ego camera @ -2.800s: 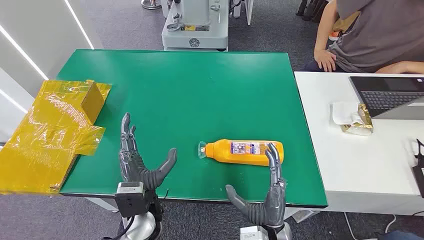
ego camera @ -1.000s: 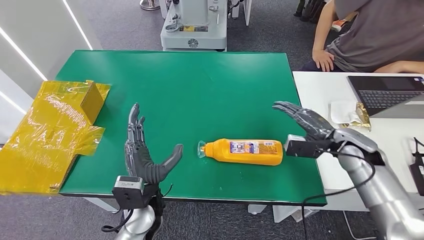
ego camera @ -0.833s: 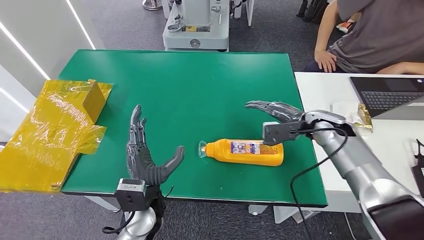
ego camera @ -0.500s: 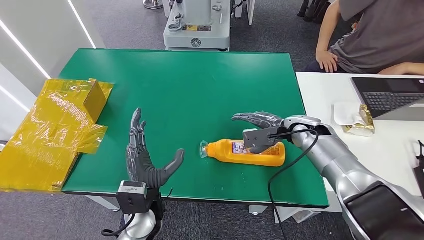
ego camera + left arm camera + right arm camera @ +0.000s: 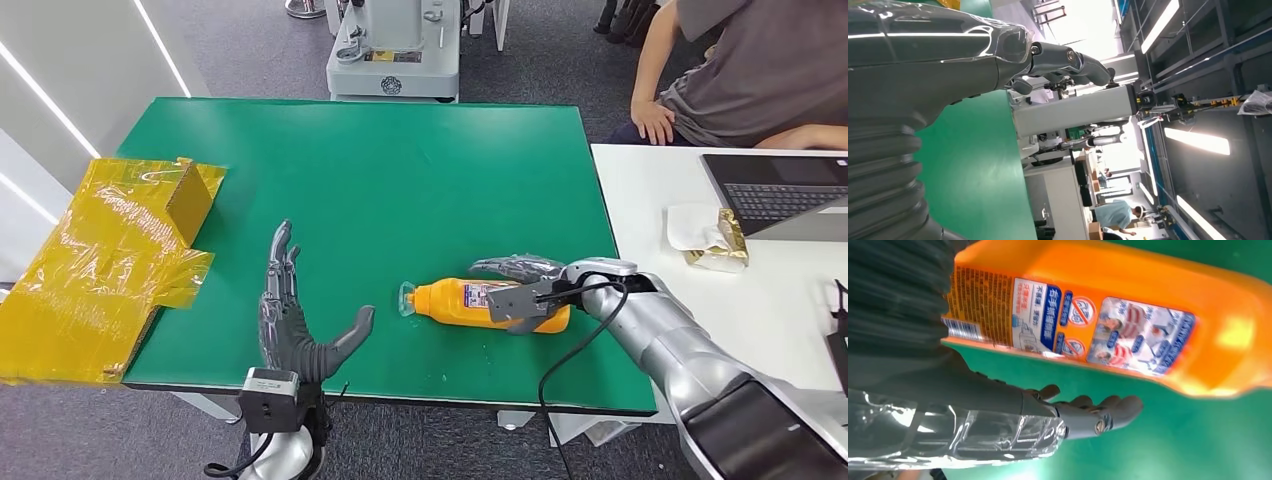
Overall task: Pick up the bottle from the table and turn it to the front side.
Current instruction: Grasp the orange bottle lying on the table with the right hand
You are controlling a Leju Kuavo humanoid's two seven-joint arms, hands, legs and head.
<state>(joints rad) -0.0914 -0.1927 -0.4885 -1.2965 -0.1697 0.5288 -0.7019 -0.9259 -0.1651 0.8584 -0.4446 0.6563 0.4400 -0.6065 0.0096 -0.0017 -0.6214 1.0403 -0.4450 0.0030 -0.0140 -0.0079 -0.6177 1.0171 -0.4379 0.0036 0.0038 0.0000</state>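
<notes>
Bottle: orange bottle [image 5: 470, 301] lies on its side near the front edge of the green table [image 5: 400, 170], cap end toward the left, base toward the right; the face turned up carries small print, a barcode and pictograms [image 5: 1068, 322], which I judge to be the back label, hence the need to turn it.
Right hand: right hand [image 5: 520, 285] reaches in from the right over the bottle's base half, fingers [image 5: 505, 266] arched across the far side and the thumb [image 5: 1093, 417] spread low by the mat on the other; fingers apart and not clamped, nothing lifted; whether any pad touches the plastic I cannot tell.
Left hand: left hand [image 5: 295, 320] stands upright at the near left, well apart from the bottle, fingers spread, palm toward it and holding nothing; likely placed to receive or steady.
Surroundings: yellow film-wrapped box [image 5: 110, 260] overhangs the table's left edge; white desk [image 5: 690, 300] at the right holds a laptop [image 5: 780, 192]; a seated person [image 5: 740, 70] is at the far right.
</notes>
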